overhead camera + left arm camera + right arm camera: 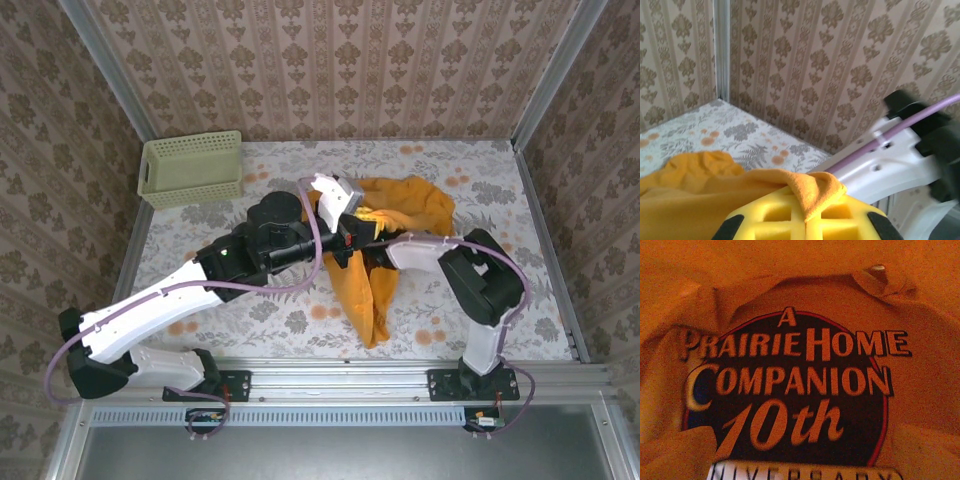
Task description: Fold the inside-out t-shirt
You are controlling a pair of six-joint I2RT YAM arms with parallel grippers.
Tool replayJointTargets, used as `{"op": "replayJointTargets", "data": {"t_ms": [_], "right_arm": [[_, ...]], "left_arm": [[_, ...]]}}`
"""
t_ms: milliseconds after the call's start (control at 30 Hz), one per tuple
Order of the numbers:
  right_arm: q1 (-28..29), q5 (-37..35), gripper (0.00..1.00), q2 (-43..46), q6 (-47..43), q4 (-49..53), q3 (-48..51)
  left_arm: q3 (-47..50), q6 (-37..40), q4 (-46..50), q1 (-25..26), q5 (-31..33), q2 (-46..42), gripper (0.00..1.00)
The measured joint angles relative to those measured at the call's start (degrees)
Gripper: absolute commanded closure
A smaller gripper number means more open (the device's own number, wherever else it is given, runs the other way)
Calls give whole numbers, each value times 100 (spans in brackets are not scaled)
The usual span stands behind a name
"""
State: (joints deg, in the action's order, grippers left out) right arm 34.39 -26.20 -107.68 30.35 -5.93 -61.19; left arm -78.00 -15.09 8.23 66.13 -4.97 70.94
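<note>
One pale green basket [190, 168] stands at the far left corner of the table [260, 310], against the patterned walls [330, 60]. Of the two arms, the left arm [150, 320] starts well in front of the basket, is raised high and stretched out, and reaches diagonally to a spot just right of the basket. There the left tool [802, 217] is clamped shut on a fold of the single orange-yellow t-shirt [400, 215], and the cloth runs over its yellow fingers [840, 220]. The t-shirt is bunched to the right of the basket near mid-table, with one strip trailing toward the front rail. The right arm [480, 285] rises from its base far to the right of the basket, bends at the elbow and points back leftward, slanting down. The right tool [345, 245] meets the cloth close beside the left one, but whether it is open or closed cannot be told. Its wrist camera looks straight at one dark round print [790, 405] on the shirt. Bare table lies in front of the basket and along the right wall, and walls close off three sides.
</note>
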Motion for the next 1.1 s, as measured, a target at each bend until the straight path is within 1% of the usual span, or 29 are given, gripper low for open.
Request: {"op": "replayJointTargets", "data": {"t_ms": [167, 300, 367, 433, 500, 567, 667, 733, 800, 967, 1067, 1100], "right_arm": [[-129, 4, 5, -780, 334, 1368, -1123], [-140, -15, 3, -1513, 595, 2468, -2223], [-136, -28, 7, -1727, 647, 2874, -2706], [-118, -44, 8, -1928, 728, 3237, -3093], [-96, -70, 14, -2033, 758, 3486, -3316], [-81, -92, 24, -2092, 776, 3615, -3440], [-57, -146, 46, -2103, 769, 3679, -3442], [-42, -168, 60, -2039, 750, 3484, -3268], [-35, -164, 71, -1886, 693, 3311, -2975], [-15, -52, 87, -1414, 417, 2850, -2177], [48, 57, 100, -1005, 225, 2470, -1519], [85, 114, 100, -863, 177, 2345, -1305]], "left_arm": [[-376, 59, 13, 105, 111, 186, 100], [-619, 116, 63, 125, 205, 354, 100], [-686, 146, 76, 136, 267, 409, 100], [-691, 181, 83, 136, 374, 424, 100], [-691, 205, 96, 136, 496, 428, 100], [-691, 234, 131, 133, 636, 428, 100], [-691, 256, 223, 92, 844, 428, 100], [-691, 269, 293, 13, 970, 428, 100], [-691, 271, 343, -136, 1091, 426, 100], [-691, 227, 688, -769, 1346, 389, 100], [-691, 162, 931, -1187, 1445, 378, 100], [-691, 136, 999, -1314, 1460, 378, 100]]}}
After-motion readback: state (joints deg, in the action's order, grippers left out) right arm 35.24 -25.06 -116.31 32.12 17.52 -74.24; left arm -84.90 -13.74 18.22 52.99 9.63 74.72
